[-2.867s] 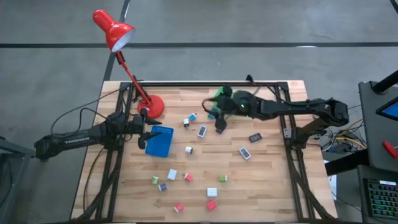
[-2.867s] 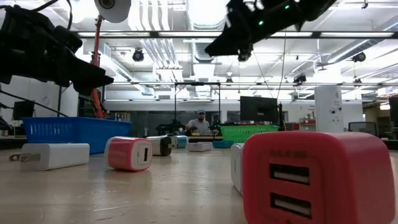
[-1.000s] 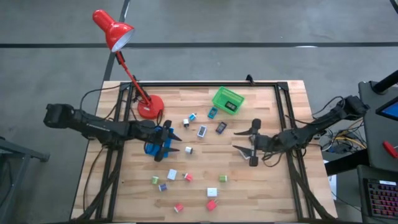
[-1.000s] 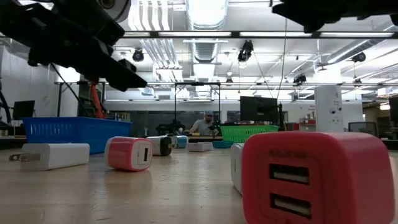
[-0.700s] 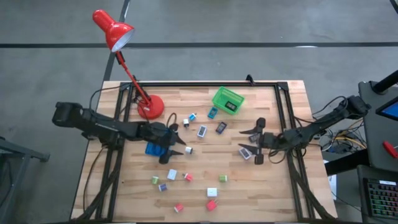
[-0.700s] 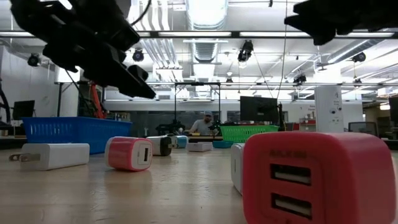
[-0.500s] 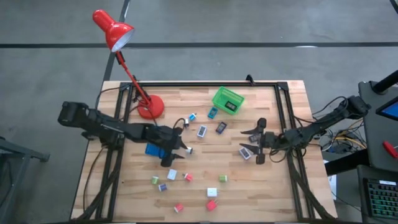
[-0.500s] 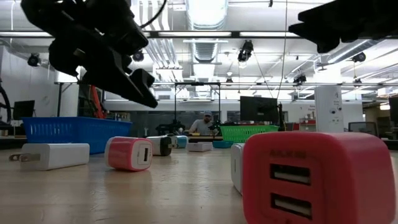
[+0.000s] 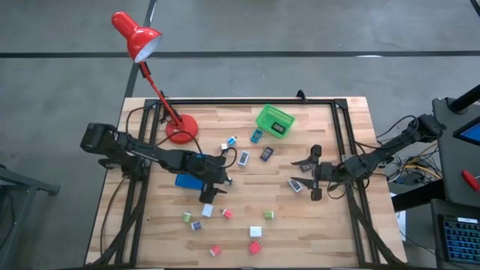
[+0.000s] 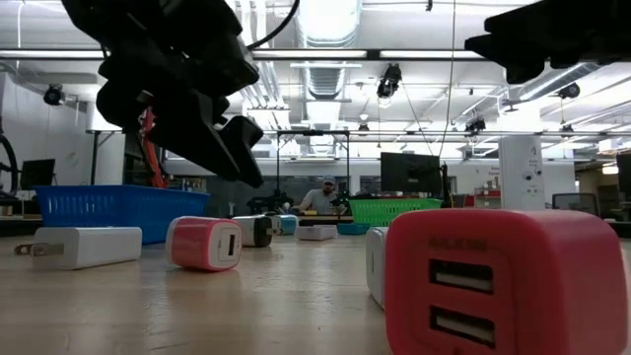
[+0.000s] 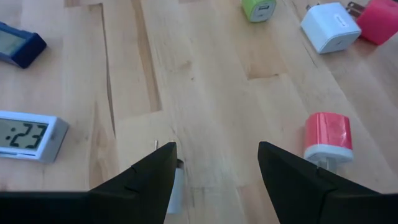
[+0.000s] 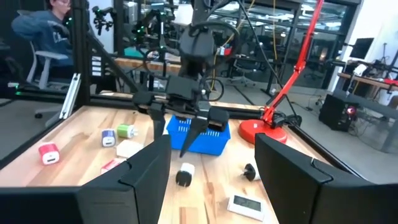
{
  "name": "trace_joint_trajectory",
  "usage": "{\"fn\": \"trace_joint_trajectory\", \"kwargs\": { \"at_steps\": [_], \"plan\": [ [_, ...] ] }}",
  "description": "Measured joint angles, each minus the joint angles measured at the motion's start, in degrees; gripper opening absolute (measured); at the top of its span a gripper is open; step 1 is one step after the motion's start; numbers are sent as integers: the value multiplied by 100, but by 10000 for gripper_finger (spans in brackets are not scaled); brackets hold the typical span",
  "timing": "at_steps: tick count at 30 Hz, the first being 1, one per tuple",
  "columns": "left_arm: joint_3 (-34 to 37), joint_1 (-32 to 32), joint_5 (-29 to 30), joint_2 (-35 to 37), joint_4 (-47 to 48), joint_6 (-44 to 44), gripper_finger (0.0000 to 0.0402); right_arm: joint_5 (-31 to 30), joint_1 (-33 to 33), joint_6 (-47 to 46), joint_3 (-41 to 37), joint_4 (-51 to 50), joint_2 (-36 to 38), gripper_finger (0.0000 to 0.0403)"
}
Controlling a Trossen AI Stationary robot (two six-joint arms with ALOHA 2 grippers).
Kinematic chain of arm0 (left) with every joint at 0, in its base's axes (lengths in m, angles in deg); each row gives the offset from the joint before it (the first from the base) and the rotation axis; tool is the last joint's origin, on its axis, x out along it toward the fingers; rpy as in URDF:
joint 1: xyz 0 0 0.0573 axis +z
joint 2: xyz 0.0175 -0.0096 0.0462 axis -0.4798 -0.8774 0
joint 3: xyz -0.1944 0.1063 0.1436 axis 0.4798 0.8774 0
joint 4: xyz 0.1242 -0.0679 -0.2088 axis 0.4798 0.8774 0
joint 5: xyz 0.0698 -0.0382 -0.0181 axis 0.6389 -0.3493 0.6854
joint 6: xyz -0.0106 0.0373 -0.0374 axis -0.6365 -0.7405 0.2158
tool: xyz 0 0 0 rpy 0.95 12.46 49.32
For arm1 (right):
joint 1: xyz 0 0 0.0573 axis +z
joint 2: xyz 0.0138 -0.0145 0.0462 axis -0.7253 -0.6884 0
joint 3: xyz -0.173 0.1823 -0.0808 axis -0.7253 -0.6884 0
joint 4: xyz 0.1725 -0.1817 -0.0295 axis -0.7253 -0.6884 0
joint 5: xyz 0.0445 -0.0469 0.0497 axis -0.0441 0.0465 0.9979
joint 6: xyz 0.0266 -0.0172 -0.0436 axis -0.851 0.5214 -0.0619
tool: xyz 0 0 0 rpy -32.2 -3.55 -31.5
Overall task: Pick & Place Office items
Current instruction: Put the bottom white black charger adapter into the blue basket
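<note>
My left gripper (image 9: pixel 219 184) (image 11: pixel 217 149) hangs open over the table's middle, tipped down, nothing between its fingers. A small white piece (image 11: pixel 176 190) lies on the wood, half hidden behind one finger. A red-and-white block (image 11: pixel 328 138) lies just outside the other finger. Farther off lie a white block (image 11: pixel 330 28), a pink one (image 11: pixel 378 18) and a green one (image 11: pixel 259 7). My right gripper (image 9: pixel 304 177) (image 12: pixel 211 140) is open and level at the right, beside a grey flat piece (image 9: pixel 295 185).
The blue tray (image 9: pixel 187 178) sits under my left arm, the green basket (image 9: pixel 275 120) at the far middle, and the red lamp's base (image 9: pixel 180 131) at the far left. Two flat clock-like pieces (image 11: pixel 28 135) (image 11: pixel 18 43) lie nearby. Several blocks are scattered near the front edge (image 9: pixel 255 246).
My left gripper has travelled toward the table's right edge, past the blue tray, and tipped downward over the small white piece, staying open. My right gripper has moved well away from the green basket, toward the right and the front edge. No item has moved.
</note>
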Motion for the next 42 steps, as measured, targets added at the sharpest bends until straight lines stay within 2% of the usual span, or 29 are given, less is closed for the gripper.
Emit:
{"fn": "trace_joint_trajectory", "kwargs": {
  "at_steps": [18,35,42],
  "plan": [
    [0,4,498,-18,192,24,234,-170,31,-26,-838,-47,1396,223],
    [-113,7,744,-188,388,68,234,-168,31,-38,-840,-90,1453,223],
    [-411,11,791,-589,675,20,234,-166,31,-54,-840,-87,1447,223]
  ]
}}
